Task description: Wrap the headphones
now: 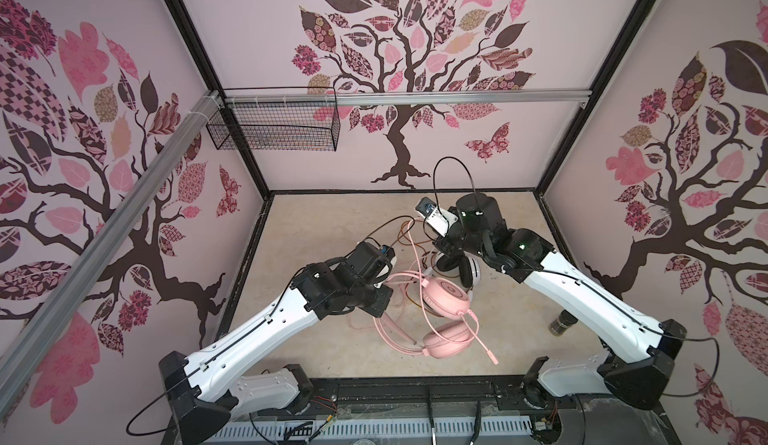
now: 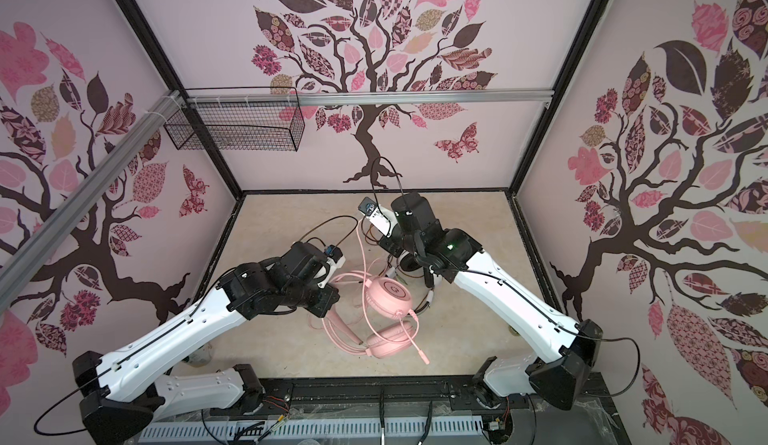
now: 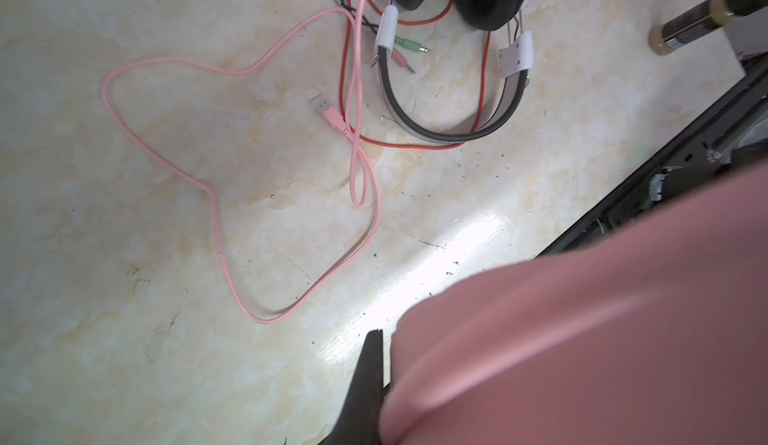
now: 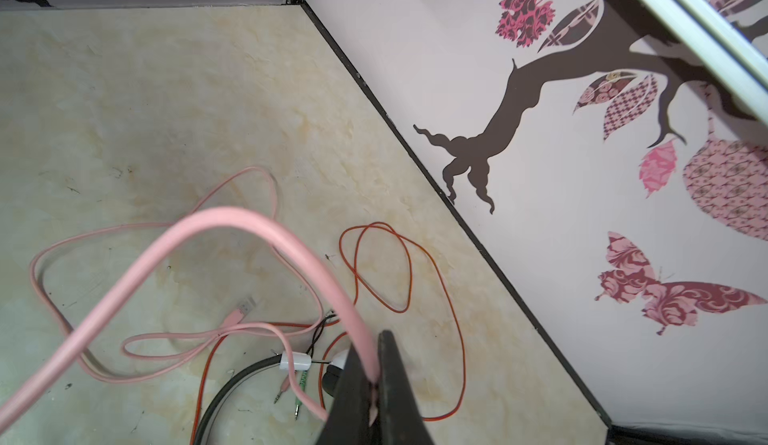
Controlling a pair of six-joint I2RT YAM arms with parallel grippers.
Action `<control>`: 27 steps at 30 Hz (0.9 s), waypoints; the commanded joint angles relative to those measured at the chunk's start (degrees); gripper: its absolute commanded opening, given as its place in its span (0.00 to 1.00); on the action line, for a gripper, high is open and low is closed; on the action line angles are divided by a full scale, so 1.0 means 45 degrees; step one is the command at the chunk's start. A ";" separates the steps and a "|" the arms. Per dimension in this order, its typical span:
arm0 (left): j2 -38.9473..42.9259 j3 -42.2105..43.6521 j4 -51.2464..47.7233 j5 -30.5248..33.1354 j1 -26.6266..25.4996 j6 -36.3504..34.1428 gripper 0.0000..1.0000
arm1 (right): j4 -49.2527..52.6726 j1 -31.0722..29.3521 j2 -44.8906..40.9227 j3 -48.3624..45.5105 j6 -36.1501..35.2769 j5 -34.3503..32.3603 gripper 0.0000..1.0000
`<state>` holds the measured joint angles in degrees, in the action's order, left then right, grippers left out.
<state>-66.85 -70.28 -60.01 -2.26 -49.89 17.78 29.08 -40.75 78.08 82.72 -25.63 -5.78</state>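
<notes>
The pale pink headphones point(image 1: 446, 295) point(image 2: 388, 293) hang above mid-table with the mic boom toward the front. My left gripper point(image 1: 379, 297) point(image 3: 384, 339) is shut on their headband point(image 3: 582, 339). That headband fills the near part of the left wrist view, and only one black finger point(image 3: 368, 376) shows. My right gripper point(image 1: 440, 247) point(image 4: 372, 351) is shut on the pink cable point(image 4: 249, 218), which arches up from the table. Its USB plug point(image 3: 328, 110) point(image 4: 245, 308) lies loose. The white-and-black headphones point(image 1: 469, 272) point(image 3: 436, 131) lie under the right wrist, with their orange-red cable point(image 4: 409, 264) looped on the table.
A black wire basket point(image 1: 274, 127) hangs on the back wall at the left. A dark cylindrical container point(image 1: 561, 324) point(image 3: 698, 19) stands at the right, under my right arm. Patterned walls close in the table on three sides.
</notes>
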 commanded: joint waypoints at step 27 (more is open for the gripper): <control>0.0117 -0.3373 -0.0166 0.0332 0.1993 0.1875 0.00 | -0.3684 0.1026 -0.6197 -0.8681 0.5410 0.6218 0.71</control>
<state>-65.98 -79.85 -59.05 -6.13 -41.21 23.44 15.07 -36.40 54.50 46.85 -5.04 18.20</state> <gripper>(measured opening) 0.071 0.708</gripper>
